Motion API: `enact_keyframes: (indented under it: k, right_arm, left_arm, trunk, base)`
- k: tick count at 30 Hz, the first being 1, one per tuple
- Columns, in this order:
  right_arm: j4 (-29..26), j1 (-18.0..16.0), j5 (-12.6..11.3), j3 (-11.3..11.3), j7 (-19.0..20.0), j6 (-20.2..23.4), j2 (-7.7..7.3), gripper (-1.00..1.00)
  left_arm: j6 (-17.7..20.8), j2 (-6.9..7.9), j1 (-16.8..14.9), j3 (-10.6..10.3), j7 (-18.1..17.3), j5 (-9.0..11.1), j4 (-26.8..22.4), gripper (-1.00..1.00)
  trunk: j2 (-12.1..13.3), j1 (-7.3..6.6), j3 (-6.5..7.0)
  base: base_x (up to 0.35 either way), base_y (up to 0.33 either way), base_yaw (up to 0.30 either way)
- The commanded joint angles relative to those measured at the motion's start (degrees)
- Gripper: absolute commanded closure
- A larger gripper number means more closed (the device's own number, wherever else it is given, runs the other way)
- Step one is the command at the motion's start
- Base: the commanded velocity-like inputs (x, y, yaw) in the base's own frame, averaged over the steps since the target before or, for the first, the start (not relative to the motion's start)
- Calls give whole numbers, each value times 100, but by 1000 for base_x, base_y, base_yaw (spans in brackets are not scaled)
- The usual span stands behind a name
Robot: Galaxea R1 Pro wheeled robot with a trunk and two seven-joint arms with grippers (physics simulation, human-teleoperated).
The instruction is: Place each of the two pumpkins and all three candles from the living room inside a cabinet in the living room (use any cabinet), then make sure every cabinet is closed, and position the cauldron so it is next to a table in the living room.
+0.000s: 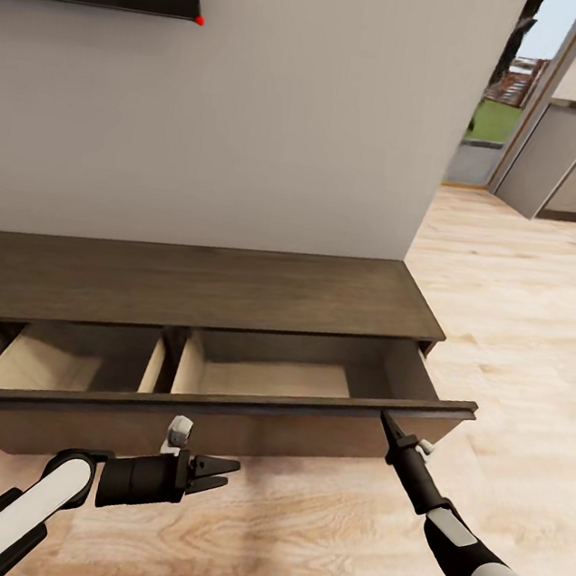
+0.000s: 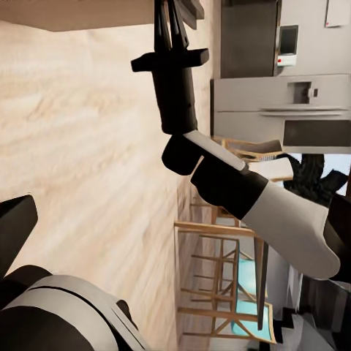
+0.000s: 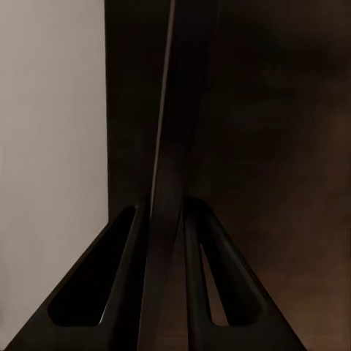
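My right gripper (image 1: 387,418) pinches the drawer front (image 1: 217,403) of the cabinet (image 1: 187,288) in the middle of the frame, so I can slide it. My left gripper (image 1: 223,477) waits open, lower left, holding nothing

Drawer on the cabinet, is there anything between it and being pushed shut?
Nothing visible blocks it. The open drawer looks empty inside, and the right gripper is clamped on the drawer front's top edge. The left gripper hangs below, apart from it.
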Motion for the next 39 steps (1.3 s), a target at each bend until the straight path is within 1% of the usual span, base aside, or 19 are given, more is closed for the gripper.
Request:
enact_keyframes:
  k: [1,19,27,32,39]
  right_arm:
    - [-8,2,11,307,15,61,41,100]
    - [-9,2,11,309,16,68,41,100]
    - [-11,2,12,304,18,69,41,100]
    - [-8,2,11,304,18,74,41,100]
    - [-11,2,11,306,18,78,41,100]
  left_arm:
    - [8,3,-6,-9,-19,1,3,-100]
    - [5,3,-7,-9,-19,1,3,-100]
    - [5,3,-7,-9,-19,1,3,-100]
    - [5,3,-7,-9,-18,1,3,-100]
    - [5,3,-7,-9,-18,1,3,-100]
  trunk:
    - [-2,-4,-4]
    - [-2,-4,-4]
    - [-2,-4,-4]
    - [-2,-4,-4]
    - [-2,-4,-4]
  base:
    - [-230,0,0]
    - [-118,0,0]
    - [-26,0,0]
    - [-169,0,0]
    - [-21,0,0]
